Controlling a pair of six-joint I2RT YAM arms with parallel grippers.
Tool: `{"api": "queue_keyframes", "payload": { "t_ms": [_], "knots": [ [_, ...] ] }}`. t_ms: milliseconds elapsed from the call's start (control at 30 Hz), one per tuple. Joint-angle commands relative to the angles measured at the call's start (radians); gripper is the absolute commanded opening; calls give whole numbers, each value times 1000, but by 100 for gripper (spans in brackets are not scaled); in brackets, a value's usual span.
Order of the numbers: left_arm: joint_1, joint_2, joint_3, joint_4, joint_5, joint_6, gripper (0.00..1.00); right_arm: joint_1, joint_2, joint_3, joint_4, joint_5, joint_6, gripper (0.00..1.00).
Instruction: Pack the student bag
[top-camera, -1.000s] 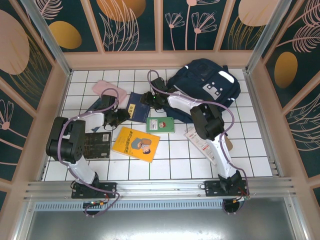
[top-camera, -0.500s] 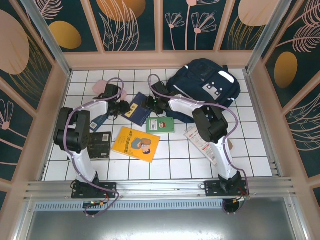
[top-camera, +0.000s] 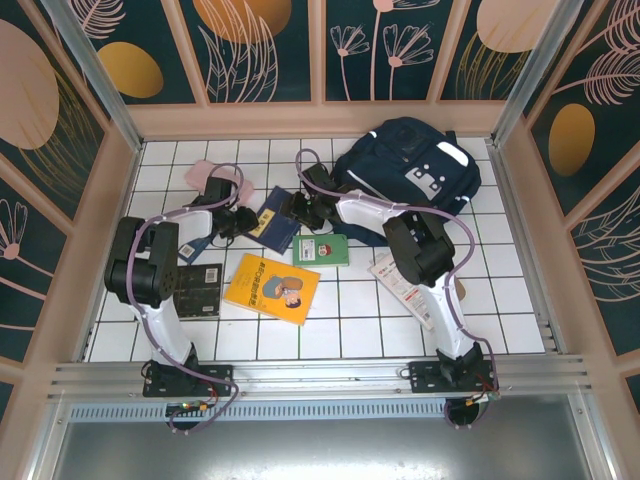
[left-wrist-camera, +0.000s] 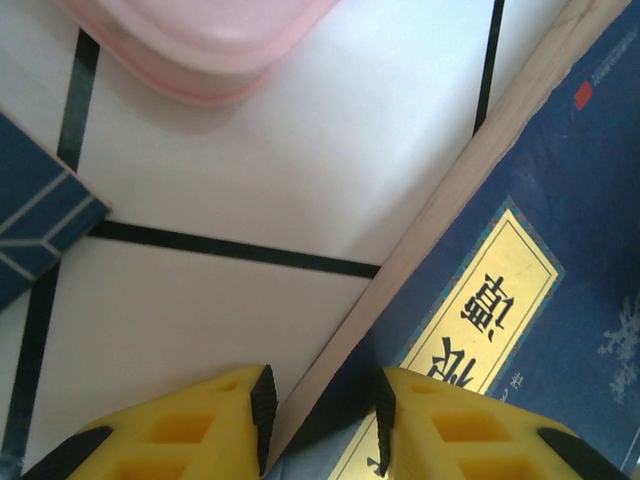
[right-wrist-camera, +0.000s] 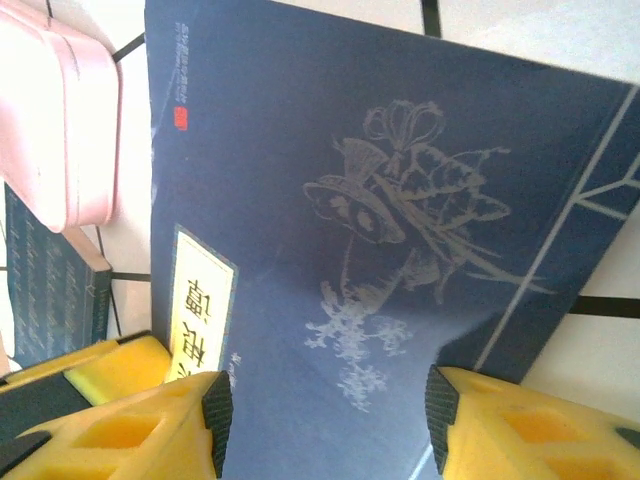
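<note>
We see the student bag lying at the far right corner of the tiled tabletop, close beside the right gripper, with nothing going into it yet; we cannot tell whether its zip is open. Both grippers meet at the navy book with a yellow title label, which lies near the far edge, left of the bag. The left gripper straddles the book's pale page edge, one yellow finger over bare tile and the other over the cover. Its jaws are parted wider than that edge, so we judge it is placed to pinch the edge and has not clamped it. The right gripper hangs over the cover with jaws wide apart, gripping nothing; we judge it is there to steady the book while the other takes hold. A pink case sits just beside the book, toward the far left corner. The green booklet and yellow book wait nearer the middle
</note>
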Motion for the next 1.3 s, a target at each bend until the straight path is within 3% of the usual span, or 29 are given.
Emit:
{"api": "queue_keyframes", "payload": {
  "t_ms": [0, 167, 300, 600, 933, 1267],
  "knots": [
    [-23, -7, -47, -103, 60, -65, 36, -2, 39, 71, -66, 20, -38, 56],
    [-24, -24, -52, -87, 32, -95, 36, -9, 31, 161, -235, 135, -48, 56],
    [-23, -14, -52, -92, 15, -98, 36, -2, -28, 72, -224, 154, -51, 56],
    [-23, -28, -52, -88, 8, -106, 36, -2, 14, 41, -166, 72, -51, 57],
    [-24, -105, -125, -87, 93, -127, 37, -24, 148, 281, -134, -14, -116, 56],
    [-13, -128, 19, -239, -35, -16, 42, -35, 74, 206, -186, 32, -147, 57]
  ]
}}
